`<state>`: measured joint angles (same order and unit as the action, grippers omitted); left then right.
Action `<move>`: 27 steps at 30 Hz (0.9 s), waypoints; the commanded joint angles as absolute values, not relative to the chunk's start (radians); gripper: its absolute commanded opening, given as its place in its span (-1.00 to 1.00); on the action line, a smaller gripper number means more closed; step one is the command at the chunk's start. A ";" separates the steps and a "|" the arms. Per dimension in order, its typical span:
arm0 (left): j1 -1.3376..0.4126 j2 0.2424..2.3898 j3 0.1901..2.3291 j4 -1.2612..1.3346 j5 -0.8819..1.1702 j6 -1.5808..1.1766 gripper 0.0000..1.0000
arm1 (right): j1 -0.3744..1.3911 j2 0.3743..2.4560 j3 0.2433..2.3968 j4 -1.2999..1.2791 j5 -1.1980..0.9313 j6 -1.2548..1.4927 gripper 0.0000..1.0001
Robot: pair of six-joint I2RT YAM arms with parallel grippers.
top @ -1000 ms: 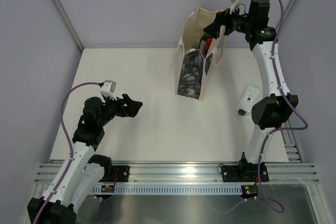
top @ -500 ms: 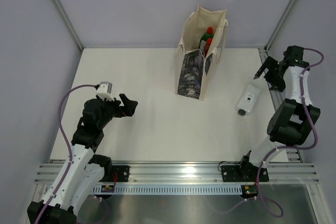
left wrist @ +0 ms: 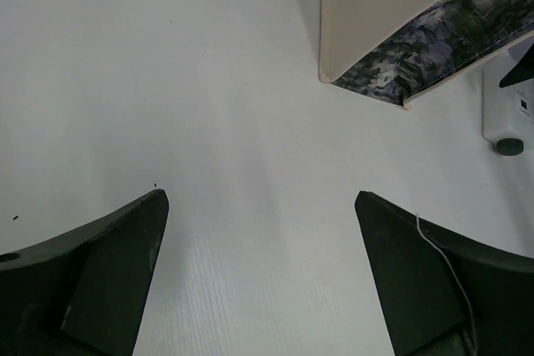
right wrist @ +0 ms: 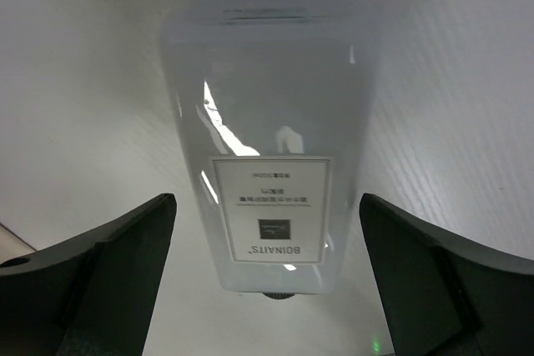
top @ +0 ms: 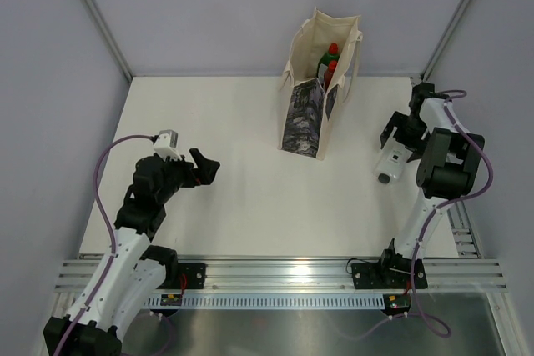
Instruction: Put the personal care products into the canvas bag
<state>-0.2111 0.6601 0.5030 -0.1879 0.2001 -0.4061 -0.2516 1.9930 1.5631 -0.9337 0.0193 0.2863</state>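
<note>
The cream canvas bag (top: 310,56) stands upright at the back middle, its dark picture panel (top: 302,118) facing me. Two red-capped bottles (top: 330,60) stick up inside it. A clear rectangular bottle (top: 388,164) with a white label lies flat on the table at the right. My right gripper (top: 400,139) hovers just over it, open. In the right wrist view the bottle (right wrist: 267,147) lies between the spread fingers (right wrist: 125,248), untouched. My left gripper (top: 207,169) is open and empty at the left, well above bare table (left wrist: 259,198).
The left wrist view shows the bag's lower corner (left wrist: 400,47) and the lying bottle (left wrist: 506,118) at the far right. Grey walls enclose the white table (top: 209,122). A rail (top: 284,273) runs along the near edge.
My right arm swung away from the bag's mouth, out to the right, then down over the clear bottle. The left gripper drew back slightly.
</note>
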 commanded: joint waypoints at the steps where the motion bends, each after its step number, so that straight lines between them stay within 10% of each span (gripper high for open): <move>1: -0.209 0.627 0.499 -0.173 0.201 -0.439 0.97 | -0.218 2.052 1.582 -0.965 0.045 0.347 0.99; 7: -0.209 0.571 0.483 -0.213 0.175 -0.459 0.97 | -0.215 2.118 1.597 -0.979 0.090 0.356 0.89; 14: -0.209 0.577 0.483 -0.210 0.179 -0.474 0.98 | -0.216 2.128 1.632 -0.953 0.045 0.322 -0.51; 15: -0.209 0.581 0.489 -0.218 0.178 -0.474 0.98 | -0.221 2.090 1.631 -0.942 0.022 0.287 -0.99; 27: -0.209 0.597 0.508 -0.195 0.178 -0.480 0.97 | -0.281 1.560 1.541 -0.447 -0.825 0.150 -1.00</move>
